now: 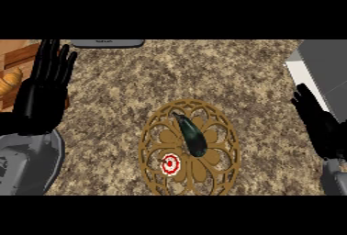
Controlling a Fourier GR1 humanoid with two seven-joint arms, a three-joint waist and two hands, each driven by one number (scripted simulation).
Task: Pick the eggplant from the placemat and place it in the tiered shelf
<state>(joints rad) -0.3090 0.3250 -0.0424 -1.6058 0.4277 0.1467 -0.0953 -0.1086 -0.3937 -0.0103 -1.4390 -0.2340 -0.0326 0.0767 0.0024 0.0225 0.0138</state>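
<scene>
Speckled brown stone is filling the view, a bench (pixel 203 73) running edge to edge. Nearest to us, a round gold openwork placemat (pixel 150 151) is lying at lower centre, and a small red-and-white target mark (pixel 170 164) is sitting on its lower left part. The eggplant (pixel 191 136), dark and glossy, is lying on the mat just up and right of that mark, stem end pointing up and left, nothing touching it. Out at the right edge, the right hand (pixel 318 124) is hanging open, fingers straight and pointing up, well apart from the eggplant. Over on the left, the left hand (pixel 42 87) is resting open too, fingers straight up, near the edge. Behind it, something wooden and brown (pixel 17 59) is showing in the far left corner. Far right, a grey and white shelf (pixel 322 64) is poking in at the corner. At the far edge, a flat grey object (pixel 107 43) is lying on the bench.
</scene>
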